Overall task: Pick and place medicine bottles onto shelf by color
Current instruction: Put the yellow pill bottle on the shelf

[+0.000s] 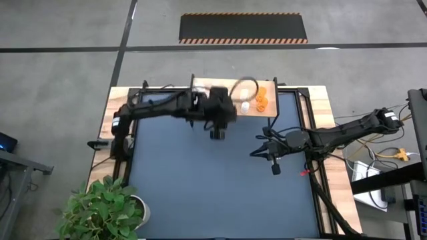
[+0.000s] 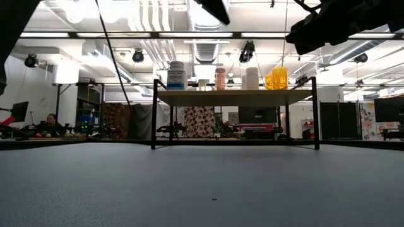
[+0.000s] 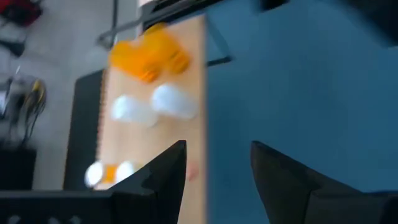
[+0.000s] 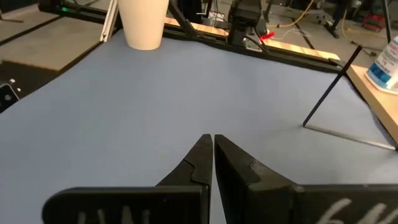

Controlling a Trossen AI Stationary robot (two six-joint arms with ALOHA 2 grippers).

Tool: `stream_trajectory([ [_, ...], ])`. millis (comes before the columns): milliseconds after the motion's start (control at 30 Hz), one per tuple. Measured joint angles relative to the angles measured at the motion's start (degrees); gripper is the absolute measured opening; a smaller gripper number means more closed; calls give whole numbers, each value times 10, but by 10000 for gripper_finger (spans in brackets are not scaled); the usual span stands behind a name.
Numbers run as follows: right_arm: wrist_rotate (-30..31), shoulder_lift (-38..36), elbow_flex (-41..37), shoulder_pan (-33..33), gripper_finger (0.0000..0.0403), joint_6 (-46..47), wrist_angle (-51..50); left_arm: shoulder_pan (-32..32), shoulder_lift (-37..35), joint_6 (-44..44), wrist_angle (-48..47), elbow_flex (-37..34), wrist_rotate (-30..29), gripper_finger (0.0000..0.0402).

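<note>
One shelf (image 2: 237,98) carries five bottles: two white (image 2: 177,75), one pale orange (image 2: 219,79), two amber (image 2: 276,78). Two arms, one potted plant (image 1: 101,203).

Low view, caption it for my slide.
Medicine bottles lined up on the light-wood shelf with black legs above the blue mat.

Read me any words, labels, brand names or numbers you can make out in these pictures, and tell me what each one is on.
No text can be read in any view.
White bottle with a blue label on the shelf: print too small to read.
Same kind of blue label at the edge of the right wrist view: blurred, unreadable.
Orange bottles and the other bottles on the shelf: no legible lettering.
</note>
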Motion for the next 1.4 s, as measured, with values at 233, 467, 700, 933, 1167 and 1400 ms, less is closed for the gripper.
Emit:
stream_trajectory([
  [233,-1,7,0,0,9,-11,10,-69,-9,-3,18,-37,48,161],
  [467,-1,11,0,0,9,-9,1,-105,-83,-22,165,-231,100,161],
  [700,66,16,3,-4,9,54,30,-131,-224,-34,392,-435,100,161],
  [933,80,45,89,-38,9,39,-40,-129,-331,5,646,-643,93,161],
  [1167,79,127,265,-107,9,27,-216,-128,-395,46,732,-744,48,161],
  [1400,27,256,463,-198,8,4,-368,-128,-450,75,738,-790,-28,161],
])
